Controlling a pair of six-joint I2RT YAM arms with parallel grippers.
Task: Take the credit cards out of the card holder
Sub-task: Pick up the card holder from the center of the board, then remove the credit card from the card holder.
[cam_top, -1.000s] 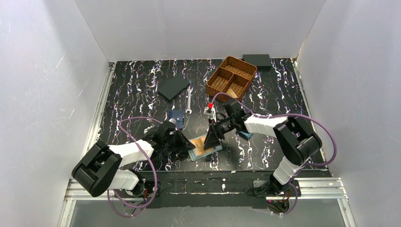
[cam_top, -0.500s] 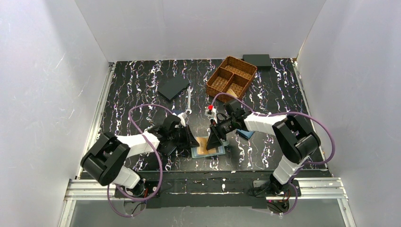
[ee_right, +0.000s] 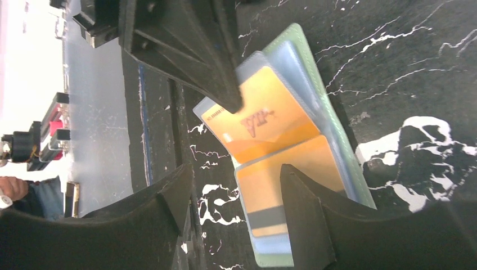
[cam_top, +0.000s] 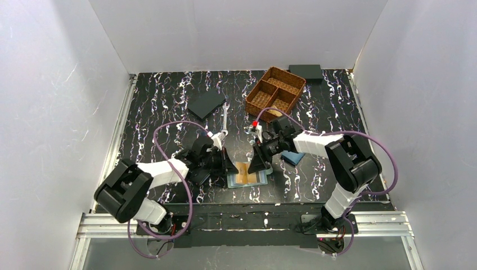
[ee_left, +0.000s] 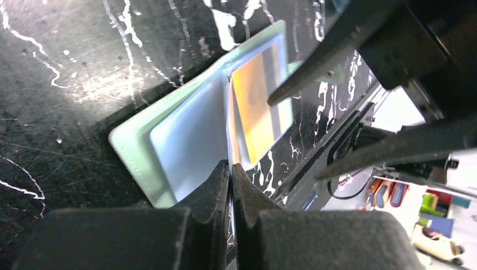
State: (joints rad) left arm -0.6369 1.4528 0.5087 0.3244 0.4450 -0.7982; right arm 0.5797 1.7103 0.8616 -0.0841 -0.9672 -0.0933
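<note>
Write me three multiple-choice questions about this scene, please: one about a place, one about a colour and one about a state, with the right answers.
1. Where does the open card holder lie?
A. in the wicker basket
B. on the table, between the left gripper and the right gripper
C. on the wrench

2. What colour are the credit cards showing in it?
A. golden-orange
B. red
C. white

3. How do the right gripper's jaws stand?
A. shut on a card
B. shut on the wrench
C. open

Answers:
1 B: the top view shows it flat on the table with a gripper tip at each side.
2 A: the right wrist view shows golden-orange faces.
3 C: a wide gap separates its fingers.
</note>
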